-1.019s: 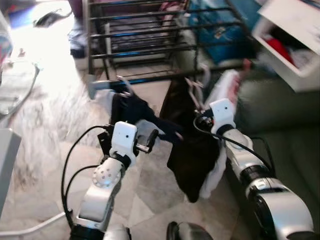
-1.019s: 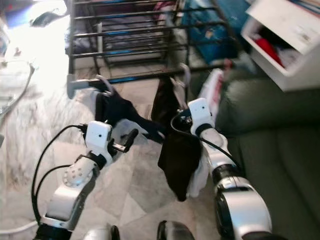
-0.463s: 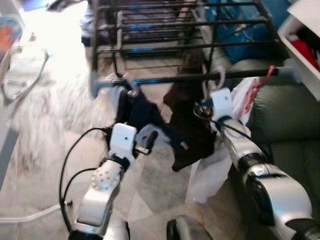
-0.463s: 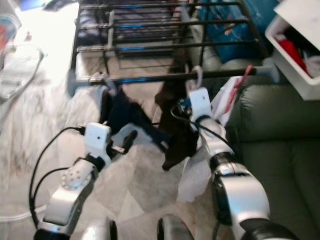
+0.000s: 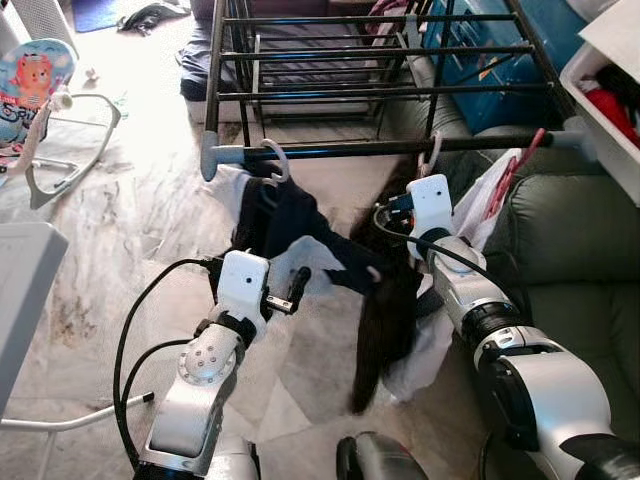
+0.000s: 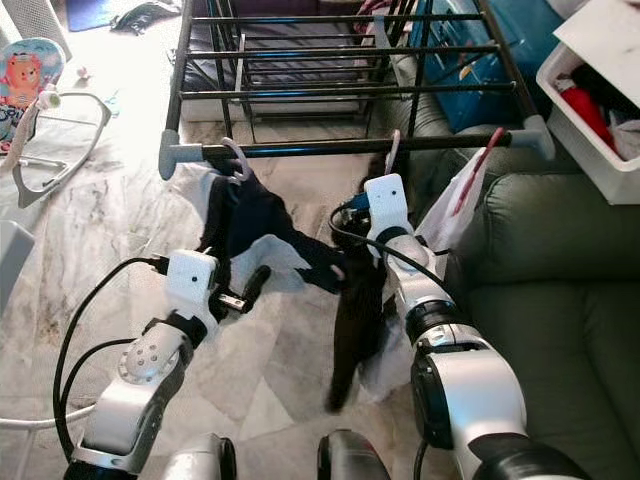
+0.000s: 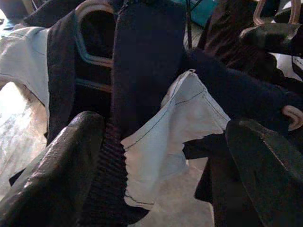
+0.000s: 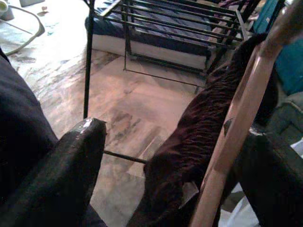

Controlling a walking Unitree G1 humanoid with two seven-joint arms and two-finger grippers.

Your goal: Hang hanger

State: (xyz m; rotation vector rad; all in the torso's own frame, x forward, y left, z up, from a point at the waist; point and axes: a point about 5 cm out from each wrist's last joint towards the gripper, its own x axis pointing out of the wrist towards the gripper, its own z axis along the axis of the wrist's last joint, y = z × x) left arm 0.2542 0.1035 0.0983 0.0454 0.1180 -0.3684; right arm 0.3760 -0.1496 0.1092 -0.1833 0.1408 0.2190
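A black drying rack's front rail point(image 5: 350, 150) runs across ahead of me. The pale hook of a hanger point(image 5: 432, 155) sits over that rail, and a dark brown garment point(image 5: 385, 310) hangs down from it. My right gripper point(image 8: 175, 161) is just below the hook, open, and the hanger's pinkish bar point(image 8: 236, 127) lies against one finger. Further left on the rail hangs another hanger point(image 5: 272, 160) with a navy and white garment point(image 5: 285, 215). My left gripper point(image 7: 161, 156) is open just in front of that garment, white cloth point(image 7: 175, 127) lying between its fingers.
A grey-green sofa point(image 5: 580, 260) stands on the right, with a white box of clothes point(image 5: 610, 90) above it. A red hanger with a white garment point(image 5: 512, 175) hangs at the rail's right end. A baby bouncer point(image 5: 50, 120) is far left; a white metal leg crosses the floor.
The view has shifted and sharpened. My right gripper moved with the hanger, whose hook now sits over the rail; the dark garment hangs straight down. The left arm kept its place.
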